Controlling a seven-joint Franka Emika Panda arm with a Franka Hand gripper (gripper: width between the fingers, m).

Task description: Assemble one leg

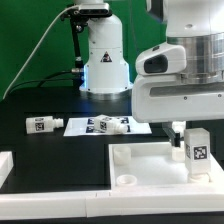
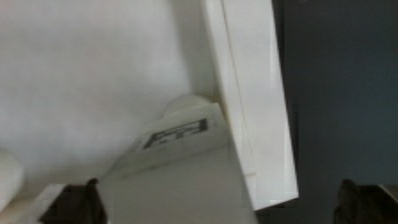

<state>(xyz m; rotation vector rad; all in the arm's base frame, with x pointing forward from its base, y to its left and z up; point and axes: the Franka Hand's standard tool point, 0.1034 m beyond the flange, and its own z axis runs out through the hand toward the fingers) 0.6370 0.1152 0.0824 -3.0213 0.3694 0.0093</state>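
Three legs could be counted, with one tray and one gripper; the upright leg [image 1: 196, 150] stood on the tray [image 1: 140, 165] at the exterior view's right, its long axis vertical, directly beneath the gripper [image 2: 217, 203]; a second leg [image 1: 42, 124] lay on the black table, well apart; a third leg [image 1: 110, 125] lay at the marker board [image 1: 78, 128]. In the wrist view the jaws stood wide, the upright leg between them, nearer one finger; closing would probably want centring first.
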